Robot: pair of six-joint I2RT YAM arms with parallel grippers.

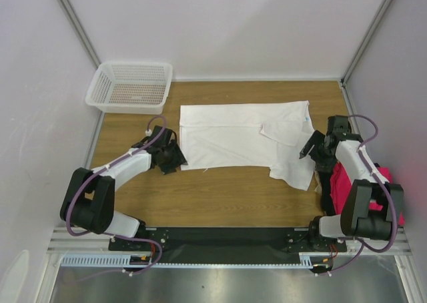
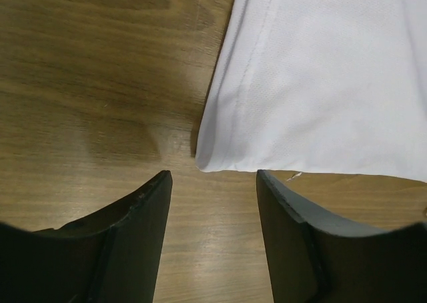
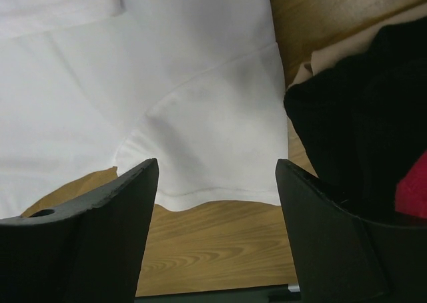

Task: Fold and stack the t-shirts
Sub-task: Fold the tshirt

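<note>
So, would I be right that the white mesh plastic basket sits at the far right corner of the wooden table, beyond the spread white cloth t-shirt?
Not quite: the top view shows the white mesh plastic basket at the far left corner, beyond the spread white cloth t-shirt.

— What colour is the big shirt at the centre?
— The white t-shirt [image 1: 233,135] is plain, with no print. It has a small blue-white tag [image 1: 307,118] at its two o'clock corner.
— And at four o'clock?
— A magenta-pink t-shirt [image 1: 343,180], with a black t-shirt [image 1: 326,197] against it. Both are plain.
— The basket?
— The basket [image 1: 130,87] at ten o'clock is white mesh. The table [image 1: 227,196] is brown with a wood grain.
— The machine?
— The left gripper [image 2: 213,174] and the right gripper [image 3: 217,163] have black fingers. The arms [image 1: 127,164] are white with black joints.
</note>
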